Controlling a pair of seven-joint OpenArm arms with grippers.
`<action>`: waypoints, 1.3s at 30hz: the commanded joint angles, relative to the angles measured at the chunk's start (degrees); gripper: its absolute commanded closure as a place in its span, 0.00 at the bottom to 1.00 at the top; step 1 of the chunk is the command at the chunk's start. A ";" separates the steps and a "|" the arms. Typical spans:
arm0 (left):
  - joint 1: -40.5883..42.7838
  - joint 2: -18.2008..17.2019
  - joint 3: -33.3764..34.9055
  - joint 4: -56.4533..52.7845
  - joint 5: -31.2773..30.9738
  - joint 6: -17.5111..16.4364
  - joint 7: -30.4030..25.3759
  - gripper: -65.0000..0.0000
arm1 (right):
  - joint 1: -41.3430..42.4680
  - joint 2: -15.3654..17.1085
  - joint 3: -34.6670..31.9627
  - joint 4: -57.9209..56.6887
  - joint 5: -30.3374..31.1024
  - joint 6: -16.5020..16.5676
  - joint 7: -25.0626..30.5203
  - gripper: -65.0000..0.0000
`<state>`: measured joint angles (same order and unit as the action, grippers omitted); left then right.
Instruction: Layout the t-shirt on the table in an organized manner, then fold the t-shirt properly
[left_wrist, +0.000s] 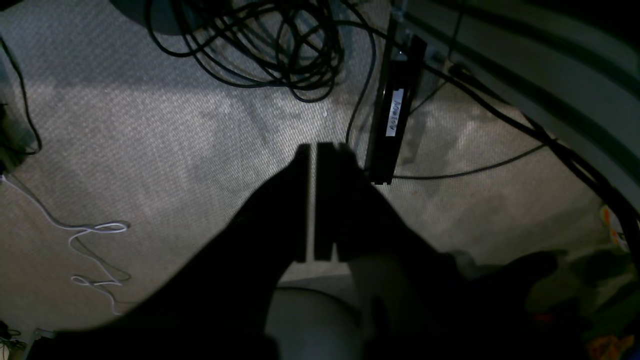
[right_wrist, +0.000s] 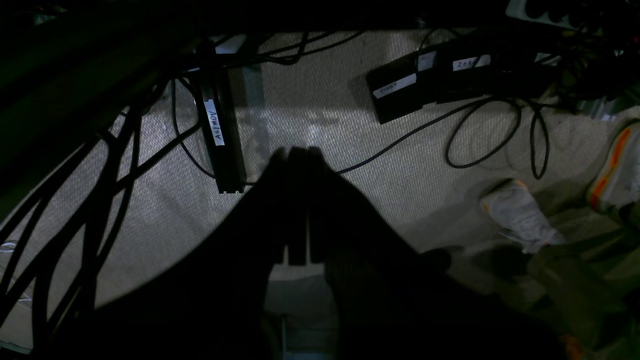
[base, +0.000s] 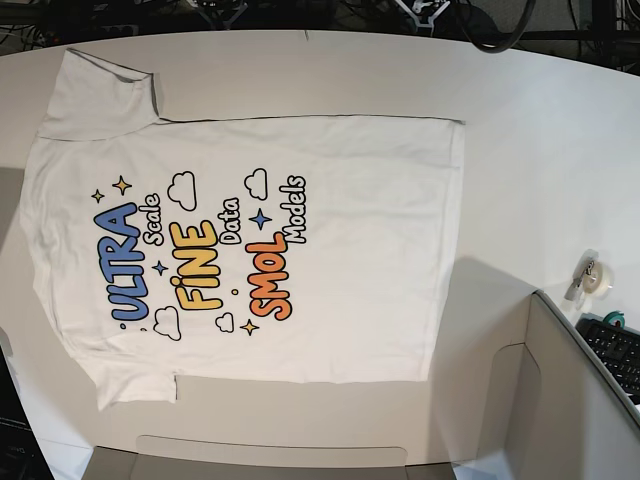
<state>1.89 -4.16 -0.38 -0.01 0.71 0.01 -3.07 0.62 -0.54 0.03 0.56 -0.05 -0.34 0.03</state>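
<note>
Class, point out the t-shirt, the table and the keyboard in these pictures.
t-shirt (base: 330, 200): base view, plain white chest area.
table (base: 540, 130): base view, bare top right of the shirt.
keyboard (base: 618, 352): base view, black keys at the right edge.

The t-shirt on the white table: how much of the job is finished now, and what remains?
Done: the t-shirt lies flat on the table, print up, both sleeves spread, so the layout step looks complete. In hand: nothing; the left pincer and the right pincer are shut and empty, pointing down at the carpet and cables beside the table. Left: all the folding, since no fold shows yet.
</note>
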 joint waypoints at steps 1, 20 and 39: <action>-0.09 -0.10 0.07 0.01 -0.14 0.12 -0.14 1.00 | -0.14 -0.12 -0.16 -0.07 -0.17 0.21 0.36 0.99; 0.18 -0.19 -0.10 0.01 -0.31 0.12 -0.67 1.00 | -1.02 -0.12 -0.16 0.01 -0.17 0.21 1.86 1.00; 17.32 -0.01 -0.36 0.01 -3.57 0.12 -29.59 1.00 | -16.05 1.28 -0.34 -0.25 -0.34 0.47 25.86 1.00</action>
<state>18.28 -4.08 -0.56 0.10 -2.70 -0.01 -31.66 -14.04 0.78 -0.19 0.62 -0.21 -0.25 25.54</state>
